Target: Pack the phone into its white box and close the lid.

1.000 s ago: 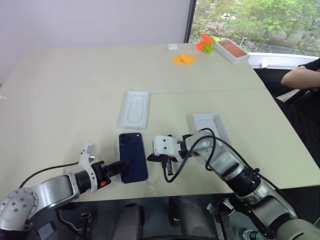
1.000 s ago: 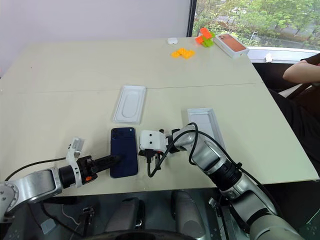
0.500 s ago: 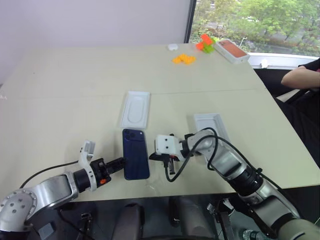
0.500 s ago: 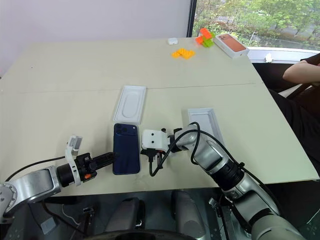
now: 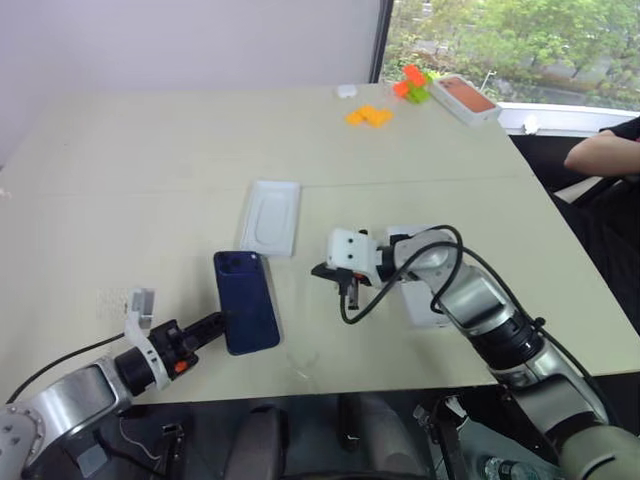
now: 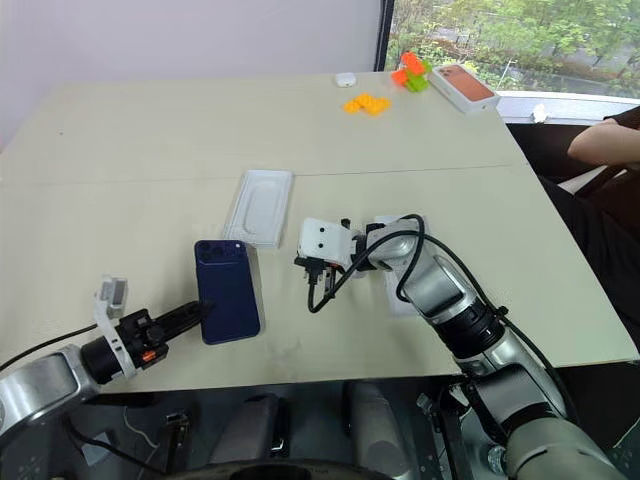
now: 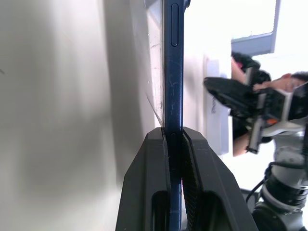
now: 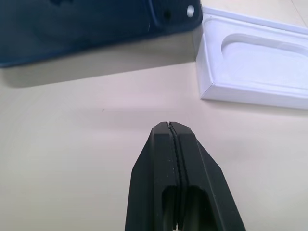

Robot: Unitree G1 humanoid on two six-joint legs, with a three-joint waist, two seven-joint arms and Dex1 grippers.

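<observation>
The dark navy-blue, glossy glass-and-metal phone [image 5: 246, 315] is sitting near the front edge of the beige table [image 5: 150, 190], camera cluster facing up, its left long edge pinched in the left gripper [image 7: 174, 144]. In the left wrist view the two black fingers [image 7: 154, 168] are pressing on both faces of the thin slab, edge-on, with the body apparently lifting clear of the tabletop. The phone is probably stiff, fairly dense and slippery, so a grip on just one long edge is risking droop or slip; holding nearer the middle of the long sides would likely be steadier.

The right gripper [image 8: 169, 132] is hovering above the table between the phone and the shallow white cardboard tray [image 5: 425, 300] towards the right edge, its fingers pressed together and holding nothing. The flat white insert with an oval recess [image 5: 269, 216] is lying just beyond the phone, towards the table's middle.
</observation>
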